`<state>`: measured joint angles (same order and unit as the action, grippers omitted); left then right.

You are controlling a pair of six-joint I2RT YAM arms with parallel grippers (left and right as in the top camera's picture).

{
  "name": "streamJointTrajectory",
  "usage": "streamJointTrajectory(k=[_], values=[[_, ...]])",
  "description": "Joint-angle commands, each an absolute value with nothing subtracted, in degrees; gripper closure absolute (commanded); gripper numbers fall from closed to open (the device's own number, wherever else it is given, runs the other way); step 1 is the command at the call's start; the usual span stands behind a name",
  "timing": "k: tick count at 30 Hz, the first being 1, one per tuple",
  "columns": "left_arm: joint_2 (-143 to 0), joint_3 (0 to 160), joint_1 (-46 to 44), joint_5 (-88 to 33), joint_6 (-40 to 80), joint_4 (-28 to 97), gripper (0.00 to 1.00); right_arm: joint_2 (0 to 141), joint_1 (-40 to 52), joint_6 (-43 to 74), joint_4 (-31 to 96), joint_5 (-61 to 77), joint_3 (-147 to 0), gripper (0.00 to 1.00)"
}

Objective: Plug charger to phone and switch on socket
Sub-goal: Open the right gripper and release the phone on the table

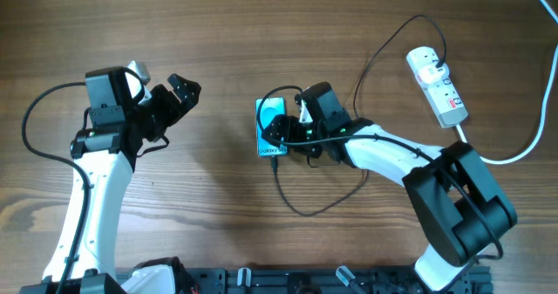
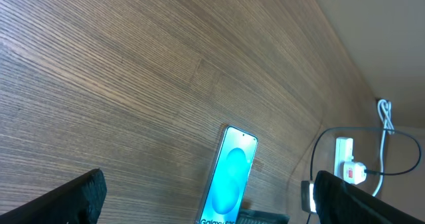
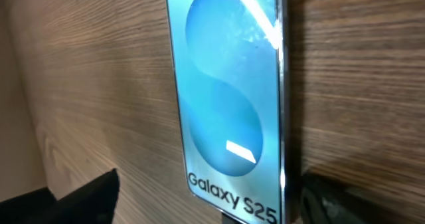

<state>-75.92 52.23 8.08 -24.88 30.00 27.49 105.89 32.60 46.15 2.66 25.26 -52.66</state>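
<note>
The phone lies flat mid-table, its turquoise screen up with "Galaxy S25" text at its near end. My right gripper is open and low over that end. In the right wrist view its fingers stand either side of the phone. The black charger cable loops from a plug in the white socket strip to a dark tip at the phone's bottom edge. I cannot tell if the tip is seated. My left gripper is open and empty, well left of the phone.
The strip's thick white cord runs off to the right edge. The left wrist view shows the phone, the socket strip and the black cable beyond my open fingers. The wooden table lies all around.
</note>
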Motion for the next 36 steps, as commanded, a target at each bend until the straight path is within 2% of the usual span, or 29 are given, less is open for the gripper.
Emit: streamJointTrajectory(k=[1,4,21,36], values=[[-76.25,52.34,8.49,-24.34,28.71,27.53,0.00,110.15,32.25,45.10,5.67,15.99,-49.17,0.07],[-76.25,52.34,8.49,-24.34,28.71,27.53,0.00,110.15,32.25,45.17,5.89,15.22,-49.17,0.01],[-76.25,52.34,8.49,-24.34,28.71,27.53,0.00,106.08,32.32,45.58,9.45,9.10,-49.17,0.01],[-76.25,52.34,8.49,-24.34,28.71,27.53,0.00,105.84,32.29,45.21,8.64,9.45,-49.17,0.00]])
